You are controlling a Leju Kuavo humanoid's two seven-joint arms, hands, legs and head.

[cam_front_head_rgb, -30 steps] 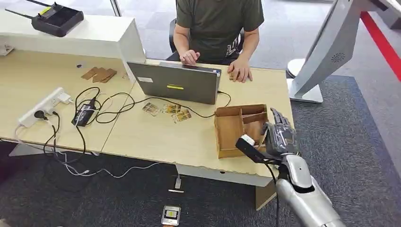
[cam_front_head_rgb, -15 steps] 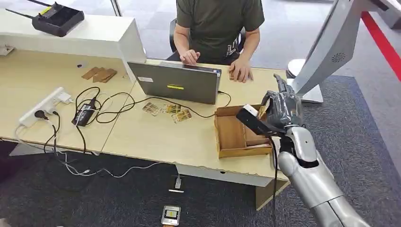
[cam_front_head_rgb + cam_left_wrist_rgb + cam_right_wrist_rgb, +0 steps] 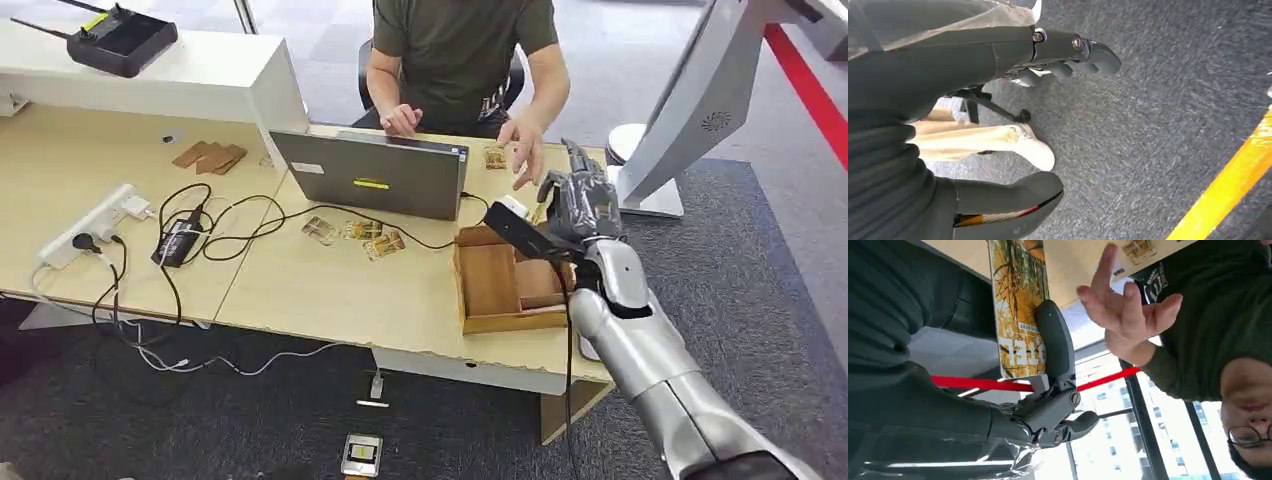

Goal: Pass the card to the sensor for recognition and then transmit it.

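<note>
My right hand (image 3: 580, 203) is raised above the far right of the desk, past the cardboard box (image 3: 463, 285). It pinches a yellow printed card (image 3: 1018, 305) between thumb and fingers (image 3: 1053, 340). A seated person's open hand (image 3: 525, 147) is lifted off the desk just in front of my hand; the same hand (image 3: 1128, 315) is close to the card, not touching it. My left hand (image 3: 998, 55) hangs over dark carpet, fingers apart and holding nothing.
A grey laptop (image 3: 375, 175) stands between me and the person. Three loose cards (image 3: 355, 235) lie in front of it, and another small card (image 3: 495, 157) by the person. Cables and a power strip (image 3: 95, 225) cover the desk's left. A white stand (image 3: 690, 110) rises at right.
My right hand lifted from beside the cardboard box and moved away over the desk toward the person, carrying the card. The person's hand rose off the desk toward it.
</note>
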